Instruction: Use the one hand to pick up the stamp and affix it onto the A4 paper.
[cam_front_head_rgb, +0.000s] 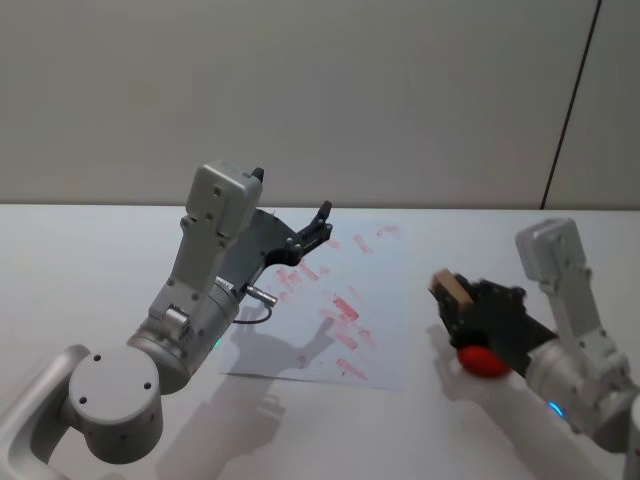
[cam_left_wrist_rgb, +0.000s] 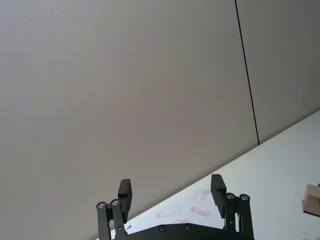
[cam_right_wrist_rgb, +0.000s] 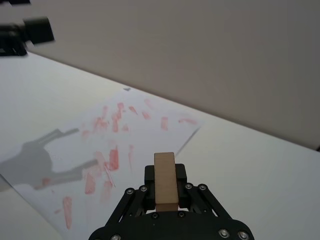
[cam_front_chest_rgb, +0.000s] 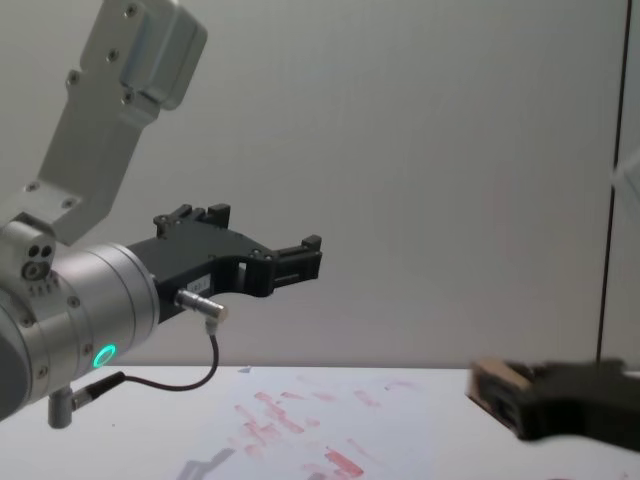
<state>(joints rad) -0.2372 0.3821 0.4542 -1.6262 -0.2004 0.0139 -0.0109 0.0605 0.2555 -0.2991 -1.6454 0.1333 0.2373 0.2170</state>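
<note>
My right gripper (cam_front_head_rgb: 455, 297) is shut on the stamp (cam_front_head_rgb: 452, 289), a small light-brown wooden block held above the table just right of the A4 paper (cam_front_head_rgb: 330, 300). In the right wrist view the stamp (cam_right_wrist_rgb: 164, 170) stands on end between the black fingers, with the paper (cam_right_wrist_rgb: 125, 145) and its red imprints ahead of it. The chest view has the stamp (cam_front_chest_rgb: 497, 380) low at the right, to the right of the paper (cam_front_chest_rgb: 300, 425). My left gripper (cam_front_head_rgb: 322, 225) hangs open and empty, raised over the paper's far left part; it also appears as the left gripper (cam_left_wrist_rgb: 171, 192) and the left gripper (cam_front_chest_rgb: 305, 260).
A round red object (cam_front_head_rgb: 482, 362) lies on the white table (cam_front_head_rgb: 90, 260) under my right gripper, right of the paper. A black cable (cam_front_chest_rgb: 195, 380) loops under the left wrist. A plain wall (cam_front_head_rgb: 320, 90) stands behind the table.
</note>
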